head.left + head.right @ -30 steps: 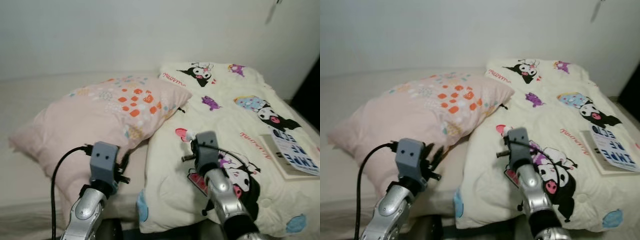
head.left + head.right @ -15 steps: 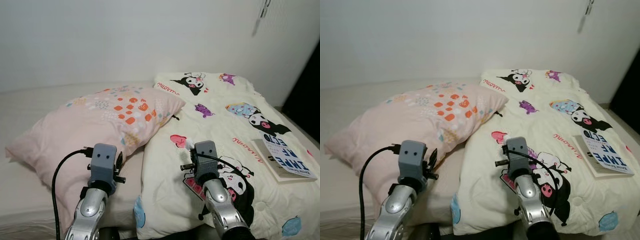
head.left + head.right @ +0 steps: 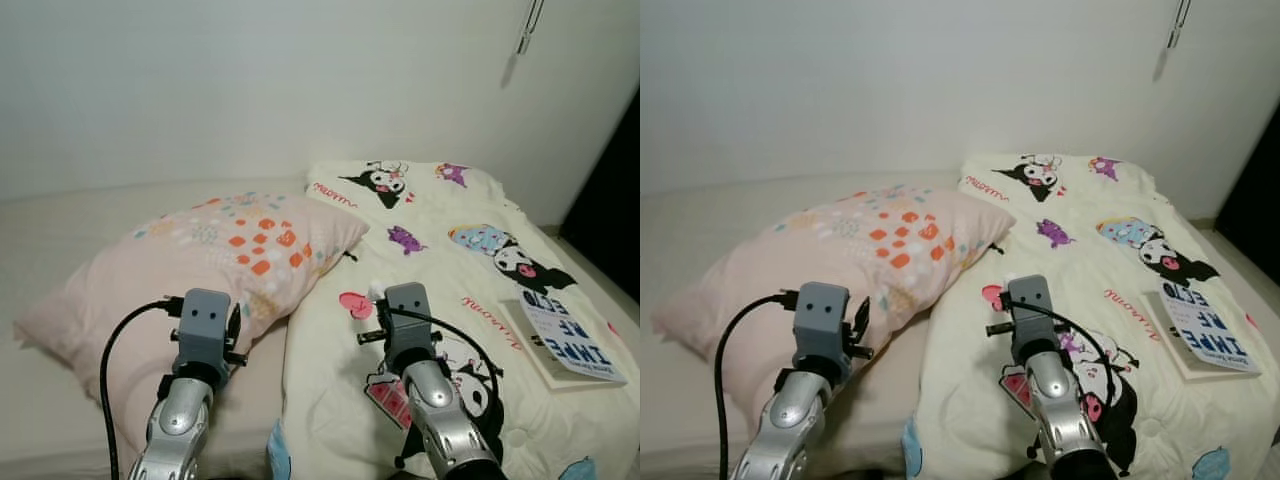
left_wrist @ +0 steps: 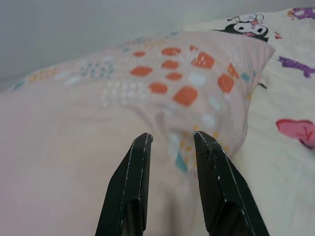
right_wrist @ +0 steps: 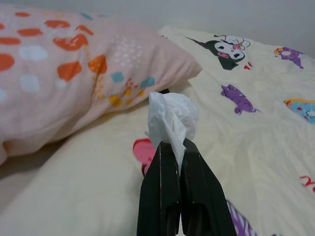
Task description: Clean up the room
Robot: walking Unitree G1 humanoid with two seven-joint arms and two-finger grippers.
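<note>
The crumpled white tissue wad [image 5: 172,117] sits pinched at the very tips of the right gripper [image 5: 173,147], whose two black fingers are pressed together on it, most of the wad bulging out past the tips. It hangs above the cream cartoon-print quilt [image 3: 450,240], not touching it, just beside the corner of the pink pillow with orange and teal spots [image 3: 200,260]. What matters for the coming move is that the tissue already lies in line with the right fingers, at their far end, so that arm alone carries it; nothing in these frames shows a bin or other place to drop it, so the carry probably means turning away from the bed. The left gripper [image 4: 171,140] hovers close over the pillow's spotted face with its fingers spread apart and nothing between them. Farther out, on the robot's right, a white book with blue lettering [image 3: 570,338] lies flat on the quilt, well apart from both grippers
</note>
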